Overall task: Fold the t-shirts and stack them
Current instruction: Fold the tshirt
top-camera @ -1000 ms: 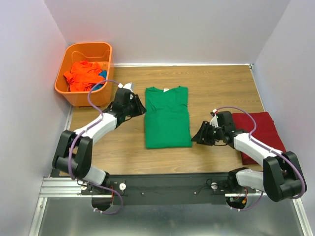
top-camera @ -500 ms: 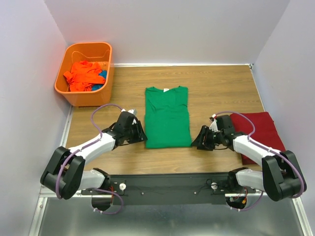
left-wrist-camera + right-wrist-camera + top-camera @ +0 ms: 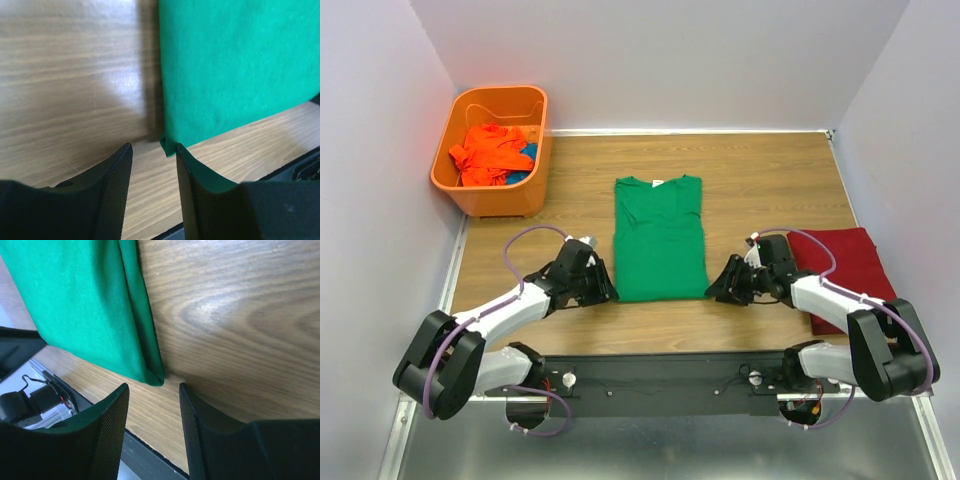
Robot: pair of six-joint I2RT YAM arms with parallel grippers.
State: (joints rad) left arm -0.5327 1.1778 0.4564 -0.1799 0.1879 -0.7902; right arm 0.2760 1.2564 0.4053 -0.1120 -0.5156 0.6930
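Note:
A bright green t-shirt (image 3: 660, 240), folded into a long rectangle, lies flat at the table's middle. My left gripper (image 3: 606, 291) is open and empty, low at the shirt's near left corner (image 3: 167, 145). My right gripper (image 3: 711, 290) is open and empty, low at the shirt's near right corner (image 3: 156, 377). Neither gripper touches the cloth. A folded dark red t-shirt (image 3: 847, 275) lies at the right, partly under the right arm. An orange t-shirt (image 3: 490, 152) lies crumpled in the basket.
The rigid orange plastic basket (image 3: 536, 110) stands at the back left and also holds a bit of blue cloth (image 3: 529, 152). Walls close in the table on three sides. A black rail (image 3: 650, 375) runs along the near edge.
My left gripper has come from the shirt's upper left side down toward me to its near left corner. My right gripper has shifted slightly left toward the near right corner.

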